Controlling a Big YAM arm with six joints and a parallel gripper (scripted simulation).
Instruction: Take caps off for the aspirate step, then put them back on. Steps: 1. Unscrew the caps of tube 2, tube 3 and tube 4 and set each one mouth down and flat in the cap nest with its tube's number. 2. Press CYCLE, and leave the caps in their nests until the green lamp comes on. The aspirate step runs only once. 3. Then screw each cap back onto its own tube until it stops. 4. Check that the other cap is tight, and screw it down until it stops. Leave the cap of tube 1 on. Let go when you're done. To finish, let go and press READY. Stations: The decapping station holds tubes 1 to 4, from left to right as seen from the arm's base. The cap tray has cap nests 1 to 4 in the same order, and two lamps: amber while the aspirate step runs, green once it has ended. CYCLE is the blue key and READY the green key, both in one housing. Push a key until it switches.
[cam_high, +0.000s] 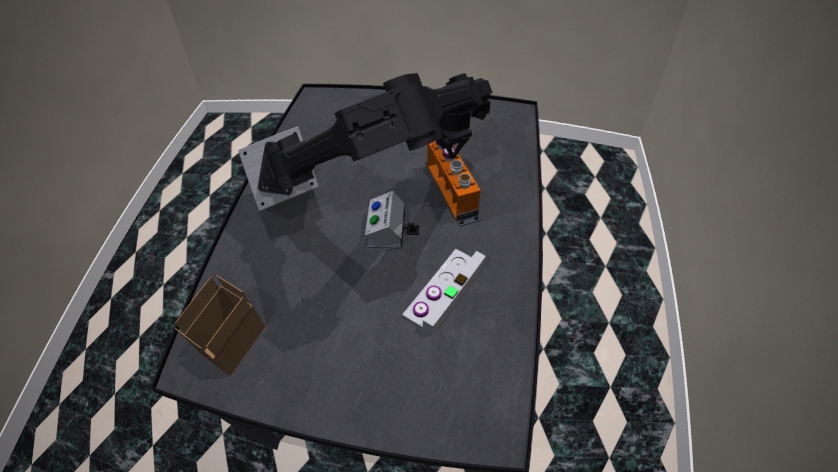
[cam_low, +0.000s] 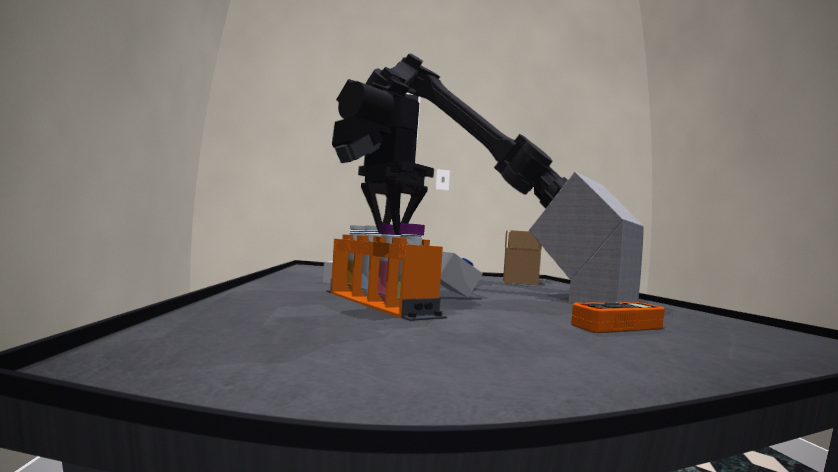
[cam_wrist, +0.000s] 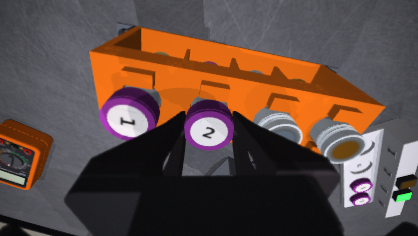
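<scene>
My gripper points down and is shut on the purple cap 2, which sits on tube 2 in the orange decapping station. Cap 1 is on tube 1. Tube 3 and tube 4 are uncapped. Cap 3 and cap 4 lie in their nests on the white cap tray; nests 1 and 2 are empty. The green lamp is lit; the amber lamp is dark.
The grey key housing with blue CYCLE and green READY stands between arm base and station. A cardboard box is at a table corner. An orange multimeter lies beyond the tube 1 end.
</scene>
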